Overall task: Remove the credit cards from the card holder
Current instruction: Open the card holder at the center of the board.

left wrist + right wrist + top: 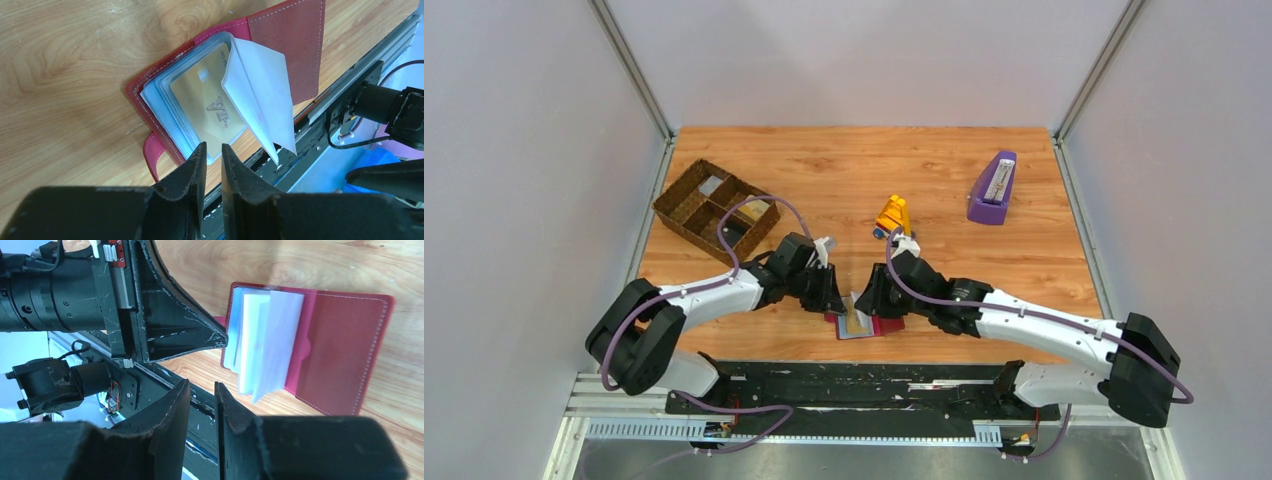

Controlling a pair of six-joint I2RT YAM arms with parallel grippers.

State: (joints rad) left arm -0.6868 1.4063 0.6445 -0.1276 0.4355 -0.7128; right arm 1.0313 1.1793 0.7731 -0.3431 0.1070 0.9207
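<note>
The dark red card holder lies open flat near the table's front edge. Its clear sleeves are fanned up, and one white page stands upright. A gold card sits inside the top sleeve. My left gripper is at the sleeves' near edge. Its jaws stand a narrow gap apart, and the sleeve's corner shows between the tips; I cannot tell if they touch it. My right gripper hovers beside the holder's front edge, slightly open and holding nothing.
A brown wicker basket stands at the back left. A purple wedge stand is at the back right, and a small yellow object lies mid-table. The black base rail runs just in front of the holder.
</note>
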